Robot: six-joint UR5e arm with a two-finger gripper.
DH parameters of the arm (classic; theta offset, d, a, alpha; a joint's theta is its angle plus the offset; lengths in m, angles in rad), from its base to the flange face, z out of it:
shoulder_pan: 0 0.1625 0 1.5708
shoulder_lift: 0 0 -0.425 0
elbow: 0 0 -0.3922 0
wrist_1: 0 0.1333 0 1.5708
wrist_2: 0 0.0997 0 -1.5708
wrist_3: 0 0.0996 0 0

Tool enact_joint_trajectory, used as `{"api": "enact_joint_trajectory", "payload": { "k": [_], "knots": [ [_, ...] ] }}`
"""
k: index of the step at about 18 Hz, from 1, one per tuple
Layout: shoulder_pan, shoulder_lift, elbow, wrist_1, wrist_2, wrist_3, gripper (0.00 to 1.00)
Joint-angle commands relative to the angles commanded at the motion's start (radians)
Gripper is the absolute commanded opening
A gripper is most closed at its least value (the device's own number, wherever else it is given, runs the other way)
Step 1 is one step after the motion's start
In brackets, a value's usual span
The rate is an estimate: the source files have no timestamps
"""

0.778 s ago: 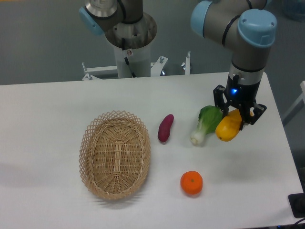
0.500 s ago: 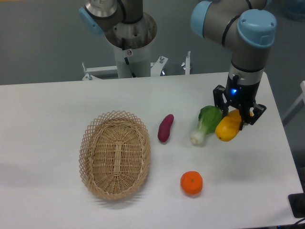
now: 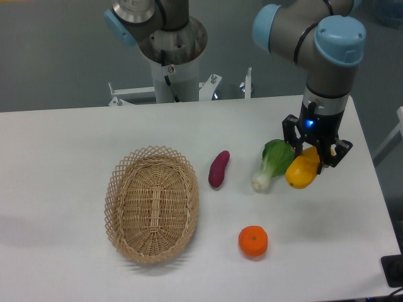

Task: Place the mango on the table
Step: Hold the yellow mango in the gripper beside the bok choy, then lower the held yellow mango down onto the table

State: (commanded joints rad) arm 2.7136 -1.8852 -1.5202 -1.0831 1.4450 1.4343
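Note:
The mango (image 3: 301, 171), yellow shading to orange, is over the right side of the white table (image 3: 75, 145), tilted with its upper end between my fingers. My gripper (image 3: 313, 155) points straight down and is shut on the mango's upper part. The fruit's lower end hangs well clear of the tabletop. A leafy green vegetable (image 3: 272, 161) lies below the mango on its left.
A purple sweet potato (image 3: 218, 168) lies left of the greens. A round orange fruit (image 3: 252, 241) sits nearer the front edge. An oval wicker basket (image 3: 152, 202) stands at centre left. A second arm's base (image 3: 170, 44) is behind the table.
The arm and the held mango have hardly moved. Everything else has stayed where it was.

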Motion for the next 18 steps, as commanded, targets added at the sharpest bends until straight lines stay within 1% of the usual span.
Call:
{"api": "enact_joint_trajectory", "payload": {
  "k": [1,4,8,10,12,16,18],
  "knots": [
    [0.000,-0.014,0.000,0.021,0.000,-0.003,0.50],
    [-0.015,-0.060,-0.015,0.129,0.000,-0.035,0.50],
    [-0.037,-0.153,-0.021,0.270,0.002,-0.054,0.50],
    [-0.052,-0.190,-0.021,0.325,0.003,-0.051,0.50],
    [-0.057,-0.201,-0.025,0.335,0.005,-0.045,0.50],
    [-0.057,-0.250,-0.031,0.353,0.005,-0.015,0.50],
    [-0.057,-0.250,-0.046,0.353,0.005,-0.014,0.50]
  ]
}}
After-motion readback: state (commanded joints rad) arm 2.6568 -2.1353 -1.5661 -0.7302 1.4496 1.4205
